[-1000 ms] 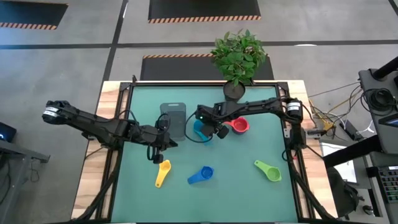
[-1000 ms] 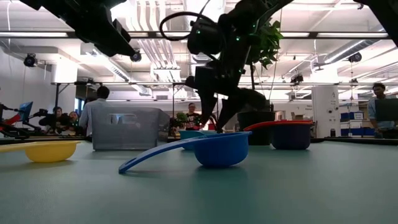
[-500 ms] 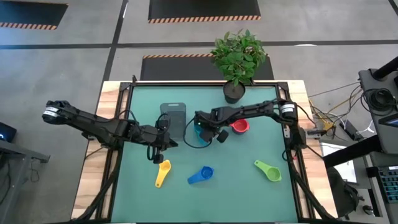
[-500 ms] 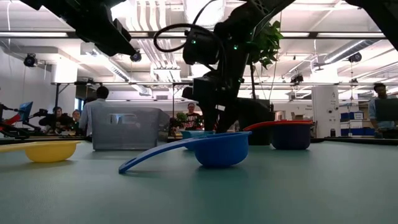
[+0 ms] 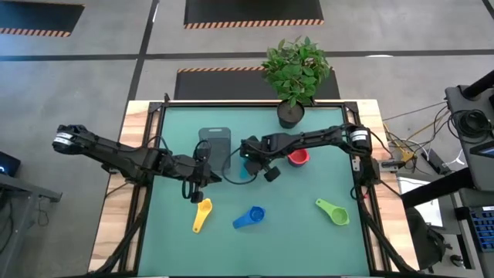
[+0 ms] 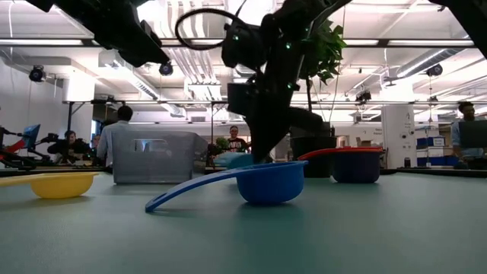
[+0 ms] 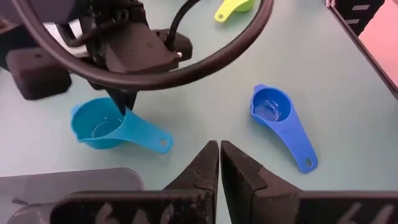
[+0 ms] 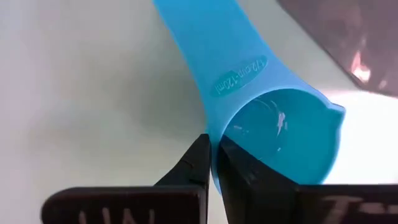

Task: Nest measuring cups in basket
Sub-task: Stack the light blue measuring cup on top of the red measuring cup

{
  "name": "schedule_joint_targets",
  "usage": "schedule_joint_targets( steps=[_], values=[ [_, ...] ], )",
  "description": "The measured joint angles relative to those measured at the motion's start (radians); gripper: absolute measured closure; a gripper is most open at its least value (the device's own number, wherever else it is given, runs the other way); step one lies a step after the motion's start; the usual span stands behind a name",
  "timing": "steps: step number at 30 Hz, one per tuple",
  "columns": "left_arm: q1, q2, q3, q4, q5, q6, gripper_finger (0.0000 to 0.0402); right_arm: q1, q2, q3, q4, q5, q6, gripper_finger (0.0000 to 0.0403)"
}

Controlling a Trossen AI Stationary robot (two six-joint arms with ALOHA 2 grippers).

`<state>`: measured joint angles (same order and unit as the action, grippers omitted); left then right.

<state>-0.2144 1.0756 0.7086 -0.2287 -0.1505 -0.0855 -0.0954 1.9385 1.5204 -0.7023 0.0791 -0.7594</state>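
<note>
Cyan cup (image 8: pixel 273 134) now tilted, rim pinched in right claw (image 8: pixel 212 155).

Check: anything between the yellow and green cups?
Yes: in the high view the blue cup lies between the yellow cup and green cup.

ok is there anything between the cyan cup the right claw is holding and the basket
Nothing visible. The right claw is pinching the rim of the cyan measuring cup right beside the grey basket, with only bare mat between them. The left claw, shut, sits just in front of the basket, not in that gap.
</note>
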Motion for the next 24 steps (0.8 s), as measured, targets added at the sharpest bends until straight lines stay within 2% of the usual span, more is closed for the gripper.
schedule_joint_targets(
  steps=[8,16,20,24],
  values=[
    [0.0,0.0,0.0,0.002,0.0,0.0,0.0402,0.018,-0.002,0.169,-0.197,0.001,0.33,0.0394],
    [0.0,0.0,0.0,0.004,0.0,-0.001,0.0402,0.026,-0.002,0.341,-0.536,0.002,0.898,0.0394],
    [0.0,0.0,0.0,0.005,0.0,-0.007,0.0402,0.046,-0.011,0.361,-0.684,0.001,1.055,0.0394],
    [0.0,0.0,0.0,0.004,0.0,-0.009,0.0402,0.065,-0.06,0.295,-0.695,0.0,1.135,0.0394]
  ],
)
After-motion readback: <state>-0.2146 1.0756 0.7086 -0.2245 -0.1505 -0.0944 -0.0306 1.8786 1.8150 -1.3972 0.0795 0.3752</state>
